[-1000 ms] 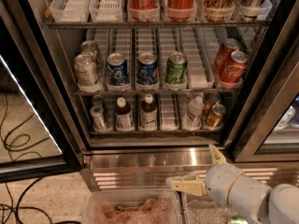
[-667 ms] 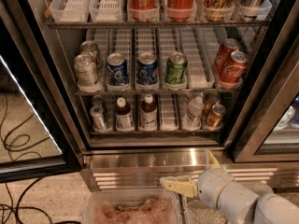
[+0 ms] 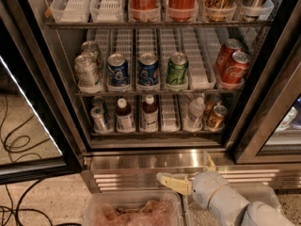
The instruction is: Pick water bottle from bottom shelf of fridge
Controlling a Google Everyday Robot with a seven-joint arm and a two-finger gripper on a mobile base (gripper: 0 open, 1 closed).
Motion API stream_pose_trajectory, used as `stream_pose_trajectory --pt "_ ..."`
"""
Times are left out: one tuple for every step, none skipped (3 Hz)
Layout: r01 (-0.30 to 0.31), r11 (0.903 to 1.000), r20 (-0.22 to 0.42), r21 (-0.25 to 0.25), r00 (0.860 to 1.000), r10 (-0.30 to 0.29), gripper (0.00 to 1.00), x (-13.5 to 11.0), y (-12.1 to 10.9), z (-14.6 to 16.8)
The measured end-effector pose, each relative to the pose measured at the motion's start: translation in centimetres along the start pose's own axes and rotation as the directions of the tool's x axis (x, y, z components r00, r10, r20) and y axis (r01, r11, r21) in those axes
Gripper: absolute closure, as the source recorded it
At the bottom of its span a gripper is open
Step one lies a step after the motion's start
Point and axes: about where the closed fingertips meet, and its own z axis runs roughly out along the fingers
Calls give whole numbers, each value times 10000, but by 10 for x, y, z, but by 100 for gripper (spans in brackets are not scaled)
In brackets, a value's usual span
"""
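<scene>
the gripper point(image 3: 183, 166), low in front of the fridge point(image 3: 136, 162), has pale yellowish matt fingers point(image 3: 173, 183) spread apart on a smooth white plastic body. the fridge base is shiny stainless steel and its door frame is dark and matt. the bottom shelf point(image 3: 169, 113) is thin metal wire carrying white slotted plastic trays. the water bottle point(image 3: 195, 112) is clear glossy plastic with a white cap. the cans point(image 3: 148, 70) above are glossy printed metal. the floor point(image 3: 47, 199) looks rough and speckled.

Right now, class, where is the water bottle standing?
In the camera view, the water bottle stands right of centre on the bottom shelf, just left of a gold can; the gripper hangs open below, before the steel base.
</scene>
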Motion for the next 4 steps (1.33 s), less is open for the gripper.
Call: stream_pose_trajectory --pt "3 10000 -1 -3 10000 -3 0 0 0 0" --pt "23 9999 179 163 9998 -26 0 2 -1 2" --pt "177 9970 902 755 9956 -245 0 -1 -13 6" --pt "192 9946 1308 1024 9909 -326 0 8 -26 13"
